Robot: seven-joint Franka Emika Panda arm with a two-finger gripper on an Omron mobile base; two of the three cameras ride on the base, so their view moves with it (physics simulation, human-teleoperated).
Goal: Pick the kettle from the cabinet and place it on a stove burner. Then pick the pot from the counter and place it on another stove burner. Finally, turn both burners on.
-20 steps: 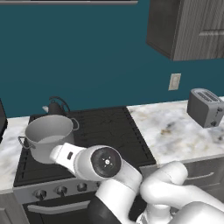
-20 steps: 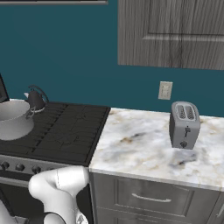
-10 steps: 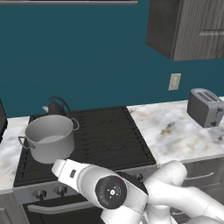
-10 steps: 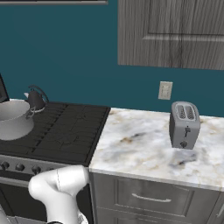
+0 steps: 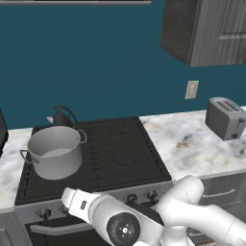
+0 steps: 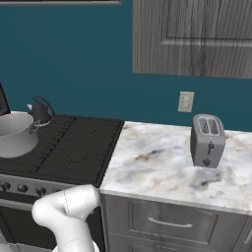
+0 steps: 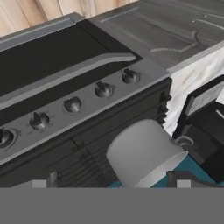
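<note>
The grey pot (image 5: 53, 151) stands on the front left burner of the black stove (image 5: 120, 149), and the small dark kettle (image 5: 61, 117) sits behind it on the back left burner. In the left base view my white hand hangs low in front of the stove's knob row (image 5: 130, 197), near its left end. The hand view is rolled over: the knobs (image 7: 103, 89) run across its middle, with the pot (image 7: 142, 153) below them. My gripper (image 7: 111, 183) is open with nothing between its wide-set fingertips (image 7: 43, 181). It is still a short way off the knobs.
A silver toaster (image 6: 207, 140) stands on the marble counter (image 6: 157, 162) right of the stove. The dark wood-grain wall cabinet (image 6: 197, 34) hangs above it. A black coffee machine (image 7: 205, 122) sits left of the stove. The dark drawer fronts (image 6: 167, 221) are beside my arm.
My arm has dropped from the stove's front edge to in front of the knob panel. The pot and the kettle have stayed in place.
</note>
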